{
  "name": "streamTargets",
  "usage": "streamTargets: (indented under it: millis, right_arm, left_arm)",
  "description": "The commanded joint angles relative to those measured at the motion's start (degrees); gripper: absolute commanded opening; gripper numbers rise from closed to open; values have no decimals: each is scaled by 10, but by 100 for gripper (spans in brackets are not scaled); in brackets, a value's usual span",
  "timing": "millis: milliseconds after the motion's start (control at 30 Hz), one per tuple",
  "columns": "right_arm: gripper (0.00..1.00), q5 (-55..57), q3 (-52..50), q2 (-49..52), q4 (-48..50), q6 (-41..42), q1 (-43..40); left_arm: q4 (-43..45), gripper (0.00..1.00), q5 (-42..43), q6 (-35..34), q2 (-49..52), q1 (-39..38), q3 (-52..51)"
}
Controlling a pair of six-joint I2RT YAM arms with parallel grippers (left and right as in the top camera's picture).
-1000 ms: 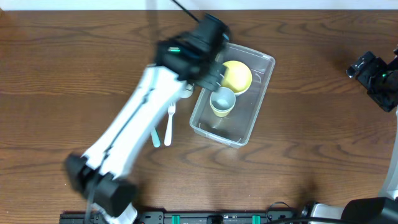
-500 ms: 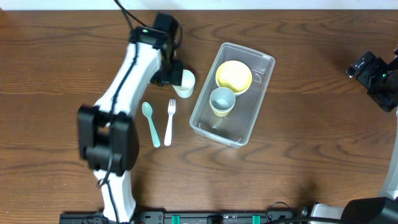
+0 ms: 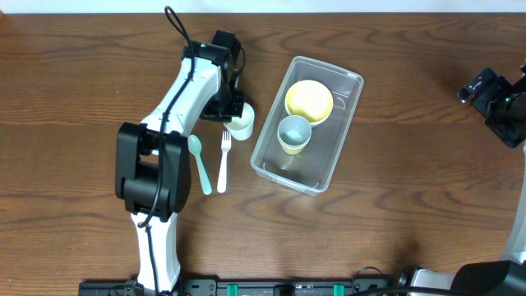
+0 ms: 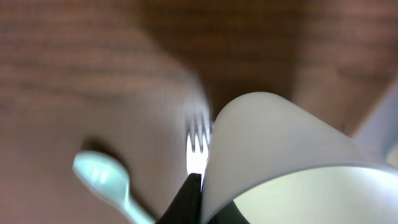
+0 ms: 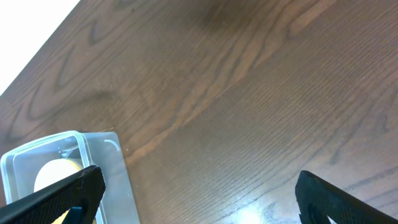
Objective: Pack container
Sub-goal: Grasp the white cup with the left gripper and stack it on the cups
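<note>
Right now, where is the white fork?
In the overhead view the white fork lies on the table left of the container, right beside the teal spoon and just on the near side of the white cup.

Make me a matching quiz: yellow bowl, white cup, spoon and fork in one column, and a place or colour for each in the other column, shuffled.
1 yellow bowl
2 white cup
3 spoon
4 fork

a teal
b gripped by the left hand
c inside the container
d white, lying flat beside the spoon

Pairs: 1-c, 2-b, 3-a, 4-d.
</note>
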Motion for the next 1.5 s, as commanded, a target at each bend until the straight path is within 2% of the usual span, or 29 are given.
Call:
streamTargets:
  millis: [0, 167, 333, 533, 833, 933, 967, 1000, 1300, 1467]
  right_arm:
    - [99, 0, 2, -3, 0, -2, -3]
    - [99, 0, 2, -3, 0, -2, -4]
    - [99, 0, 2, -3, 0, -2, -3]
    - [99, 0, 2, -3, 0, -2, -4]
    - [99, 0, 2, -3, 0, -2, -4]
    - [99, 0, 2, -3, 0, -2, -4]
    - [99, 0, 2, -3, 0, -2, -4]
    - [99, 0, 2, -3, 0, -2, -3]
    - [99, 0, 2, -3, 0, -2, -3]
    - [99, 0, 2, -3, 0, -2, -3]
  left_arm:
    - [-20, 6, -3, -2, -91, 0, 43]
    - [-20, 6, -3, 8, -215, -39, 57]
    - [-29, 6, -5, 21, -274, -133, 55]
    - [-22, 6, -25, 16, -238, -203, 3]
    - [28, 6, -46, -14, -136, -208, -44]
    - [24, 17, -40, -14, -122, -208, -44]
    - [18, 27, -40, -14, -125, -208, -43]
    - [13, 30, -40, -14, -129, -208, -38]
    - [-4, 31, -49, -16, -204, -203, -20]
    - [-67, 42, -120, -31, -231, -171, -20]
